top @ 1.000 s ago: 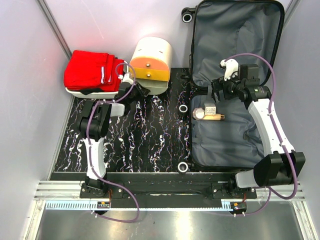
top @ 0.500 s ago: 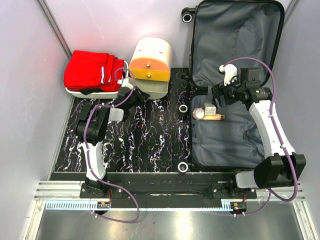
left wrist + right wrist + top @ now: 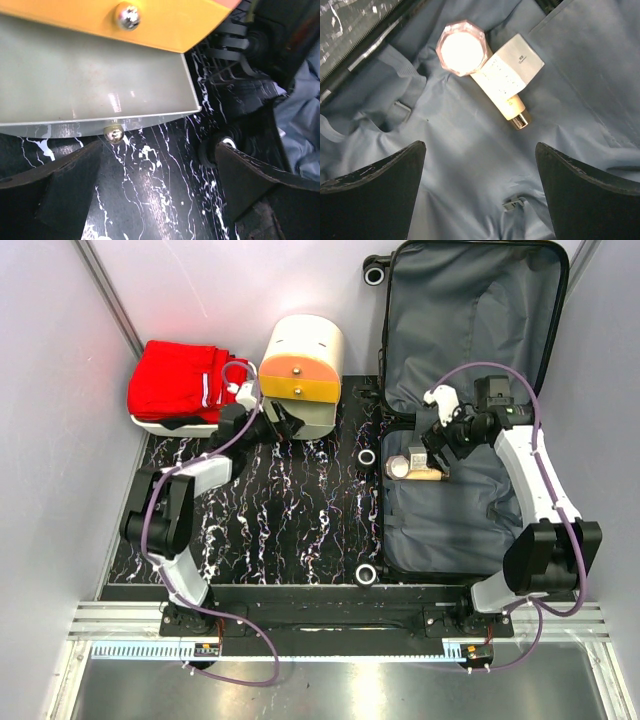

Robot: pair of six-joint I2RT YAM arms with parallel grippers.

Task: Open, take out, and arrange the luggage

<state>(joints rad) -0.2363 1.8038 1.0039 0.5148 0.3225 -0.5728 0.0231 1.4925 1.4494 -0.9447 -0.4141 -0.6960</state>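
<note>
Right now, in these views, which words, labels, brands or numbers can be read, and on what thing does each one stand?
No text can be read here.
White box in the luggage: a small dark mark and lines of fine print, too small to read.
Two small labels on the front rail: blurred, not readable.

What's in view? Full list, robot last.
luggage: one, grey lining, open, right side
jar: one, pink lid, inside the luggage
bottle: one, cream, beside the jar
small box: one, white, against the bottle
clothes: one pile, red, on the tray
tray: one, white, back left
drawer box: one, cream and orange, back centre
mat: one, black marbled, table centre
left fingers: two, black, open, by the drawer box
right fingers: two, black, open, over the jar
</note>
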